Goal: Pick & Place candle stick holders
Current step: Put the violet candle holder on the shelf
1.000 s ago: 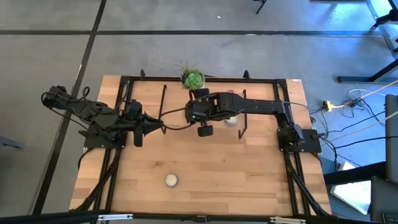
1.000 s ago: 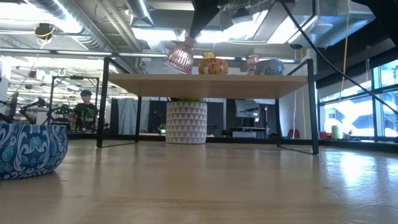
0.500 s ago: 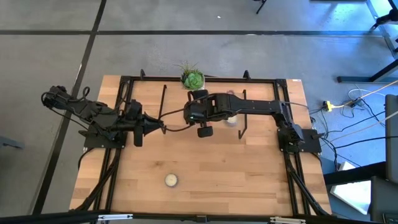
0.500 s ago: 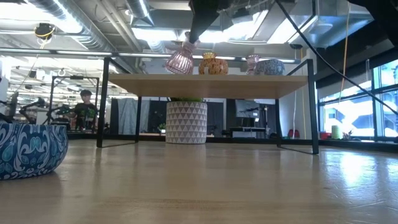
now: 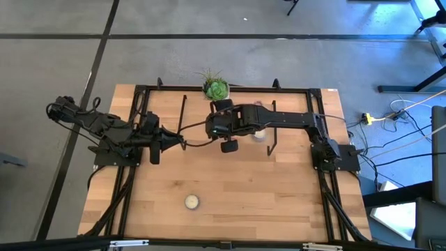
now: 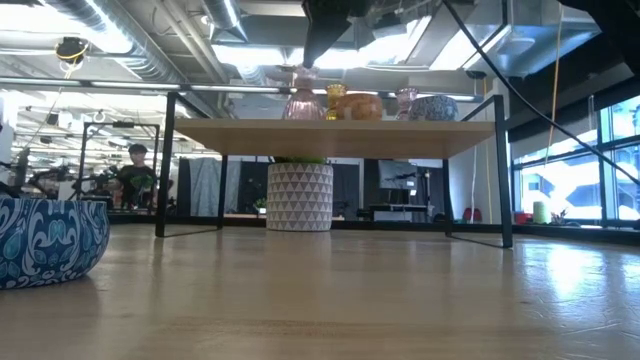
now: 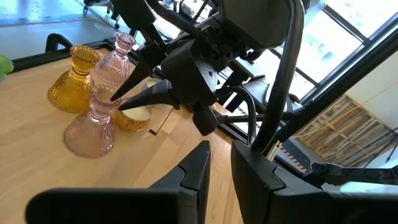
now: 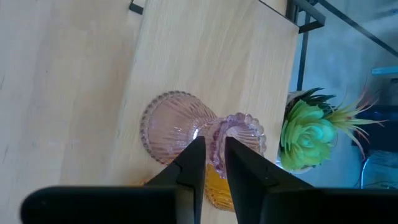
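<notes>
Your right end effector (image 7: 118, 96) has its fingertips around the neck of the pink glass holder (image 7: 91, 127), which stands upright on the raised shelf (image 6: 340, 133) just beside the amber holder (image 7: 76, 79). I can't tell whether it pinches or has let go. Your left end effector (image 7: 219, 163), fingers nearly together and empty, waits well apart from the amber holder.

Right hand (image 7: 124, 99) slightly parted; left hand (image 7: 217, 163) idle.

Ribbed glossy pink glass holder (image 7: 93, 124), amber glass one (image 7: 73, 81), matt wooden shelf (image 8: 205, 56)
</notes>
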Controlling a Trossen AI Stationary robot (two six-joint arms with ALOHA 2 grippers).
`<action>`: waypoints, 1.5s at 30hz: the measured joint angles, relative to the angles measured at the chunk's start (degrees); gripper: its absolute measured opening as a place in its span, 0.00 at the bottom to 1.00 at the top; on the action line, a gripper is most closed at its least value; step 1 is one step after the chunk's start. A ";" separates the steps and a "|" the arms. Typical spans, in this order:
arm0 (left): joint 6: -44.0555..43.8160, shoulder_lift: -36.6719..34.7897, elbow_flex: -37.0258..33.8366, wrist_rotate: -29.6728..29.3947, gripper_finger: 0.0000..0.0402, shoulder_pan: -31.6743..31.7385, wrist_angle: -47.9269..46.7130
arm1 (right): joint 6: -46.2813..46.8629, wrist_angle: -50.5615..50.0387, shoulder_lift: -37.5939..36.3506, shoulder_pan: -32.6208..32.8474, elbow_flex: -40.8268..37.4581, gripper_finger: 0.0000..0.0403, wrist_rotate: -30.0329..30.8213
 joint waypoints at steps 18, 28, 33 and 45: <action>-0.02 1.81 -0.02 2.03 0.15 0.00 -0.26 | -0.39 3.01 0.25 0.00 0.00 0.16 -0.10; -0.39 2.64 -0.04 2.88 0.15 0.00 0.01 | -0.37 4.55 0.61 0.00 0.00 0.16 -0.34; -0.52 2.87 -0.04 2.97 0.15 0.00 0.06 | -0.37 5.65 0.68 0.00 -0.02 0.16 -0.51; -0.17 3.06 -0.04 -0.09 0.15 0.00 0.07 | -0.48 10.96 0.63 0.05 -0.02 0.17 5.63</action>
